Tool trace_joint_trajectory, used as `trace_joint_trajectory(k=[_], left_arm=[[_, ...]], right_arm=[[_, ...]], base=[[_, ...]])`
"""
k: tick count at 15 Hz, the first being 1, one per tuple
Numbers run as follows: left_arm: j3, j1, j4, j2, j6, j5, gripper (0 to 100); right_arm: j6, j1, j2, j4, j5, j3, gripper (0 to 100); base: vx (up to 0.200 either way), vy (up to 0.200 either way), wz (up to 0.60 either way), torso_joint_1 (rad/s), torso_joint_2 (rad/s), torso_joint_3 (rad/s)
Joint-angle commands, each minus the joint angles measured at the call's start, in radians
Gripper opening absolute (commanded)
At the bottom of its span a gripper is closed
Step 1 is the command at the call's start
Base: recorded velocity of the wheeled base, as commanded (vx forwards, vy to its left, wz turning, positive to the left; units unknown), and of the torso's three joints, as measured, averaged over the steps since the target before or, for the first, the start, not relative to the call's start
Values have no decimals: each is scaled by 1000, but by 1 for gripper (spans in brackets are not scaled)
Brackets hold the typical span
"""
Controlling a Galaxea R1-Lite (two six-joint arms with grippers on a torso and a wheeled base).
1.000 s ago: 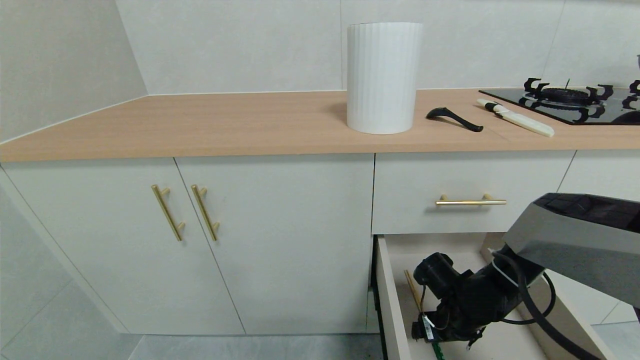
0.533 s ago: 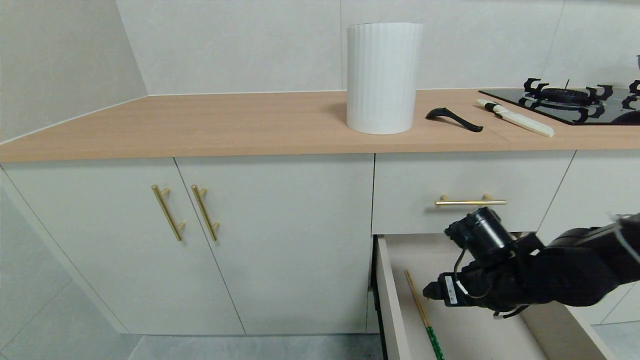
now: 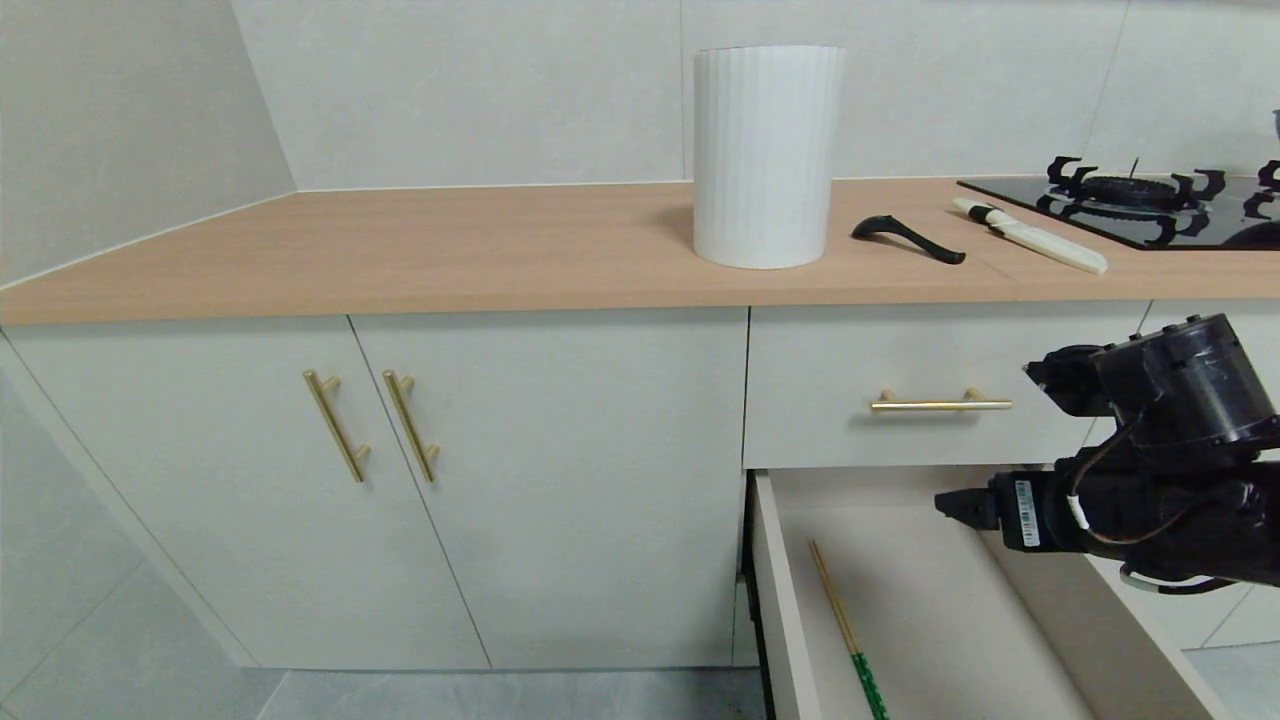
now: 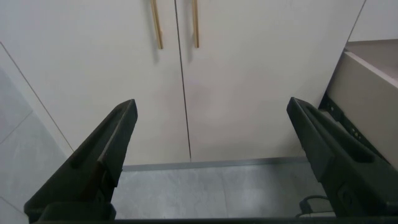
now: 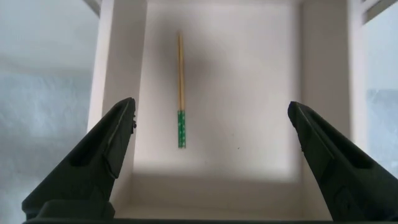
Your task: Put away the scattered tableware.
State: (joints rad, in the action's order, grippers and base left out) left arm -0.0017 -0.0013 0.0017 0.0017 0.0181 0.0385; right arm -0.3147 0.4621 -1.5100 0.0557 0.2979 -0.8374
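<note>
standing open under the light wooden countertop [image 3: 400, 250], the pale pull-out drawer [image 3: 775, 560] lies below the right gripper [image 5: 210, 106], fingers spread, empty. left gripper [image 4: 210, 106] likewise spread. a green-tipped bamboo chopstick [image 3: 841, 620] lies inside, near the drawer's left wall.

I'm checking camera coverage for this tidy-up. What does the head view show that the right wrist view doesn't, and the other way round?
Head view adds the counter with its white canister, black utensil and knife, next to the hob. Right wrist view adds the chopstick at full length. Shared: the open drawer with that chopstick lying inside.
</note>
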Motion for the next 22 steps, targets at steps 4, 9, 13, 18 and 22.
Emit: trace_joint_trajectory(k=[4,9,13,18,22], left_arm=[[0,0,0,0,0,0,100],[0,1,0,0,0,0,100],[0,0,0,0,0,0,100],[0,0,0,1,0,0,100],[0,0,0,0,0,0,100]], right_arm=[[0,-11,25,-2,1,-2,100],[9,-25,27,-2,1,-2,100],[9,-25,25,-2,1,-2,100],[11,-25,24,-2,1,-2,100],[14,-36,21,-2,1,-2,100]], base=[[0,0,0,0,0,0],[0,0,0,18,-78,-53],[0,0,0,122,-353,-277],[0,0,0,174,-499,-287],[0,0,0,192,-472,-276]])
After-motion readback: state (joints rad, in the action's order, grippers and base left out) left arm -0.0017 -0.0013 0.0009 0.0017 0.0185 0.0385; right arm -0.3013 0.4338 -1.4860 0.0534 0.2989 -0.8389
